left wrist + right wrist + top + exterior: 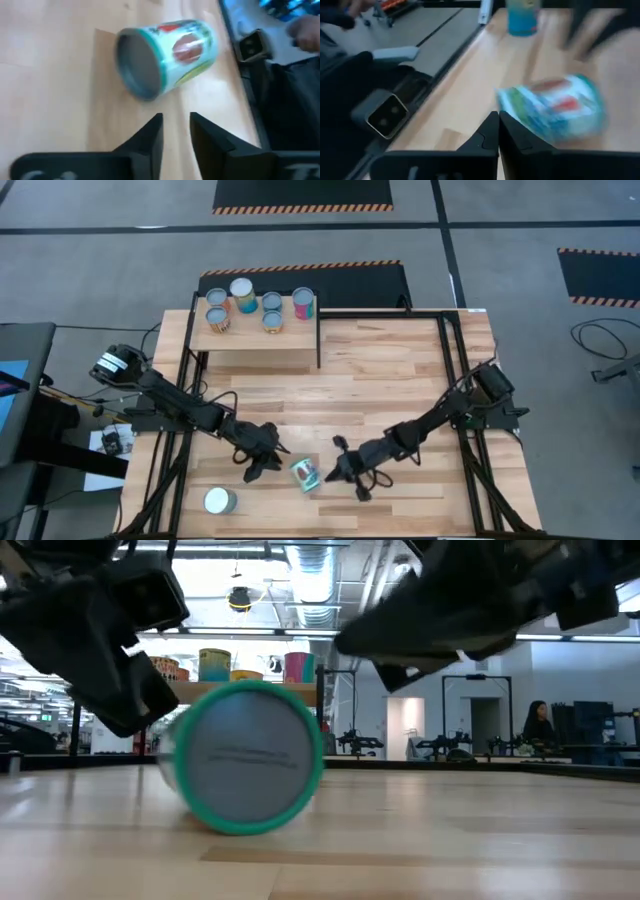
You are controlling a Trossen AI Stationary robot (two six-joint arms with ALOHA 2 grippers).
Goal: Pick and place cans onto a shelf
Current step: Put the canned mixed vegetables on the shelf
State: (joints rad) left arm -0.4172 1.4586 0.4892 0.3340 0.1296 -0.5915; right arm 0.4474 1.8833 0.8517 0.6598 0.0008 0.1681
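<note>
The wooden worktop (400, 380) stands on a grey floor. Six cans stand on the shelf (255, 340) at its far edge. A teal can (306, 474) lies tipped near the front edge, so nothing holds it. The left end effector (262, 462) is slightly apart; the right end effector (343, 465) is together.

A teal-labelled can (306, 474) lies tipped on its side on the tabletop (380, 380), near the front edge and between the two arms. Its label shows red and green print, and its round grey end (246, 756) faces the low camera, ringed in teal. A second can (220, 501) stands upright by the front left corner, whitish top up, well apart from the fallen one. Six more cans (258, 307) stand upright on the shelf (255, 340), a light wood platform with a black frame at the rear left; their labels show orange, yellow, teal and pink.
</note>
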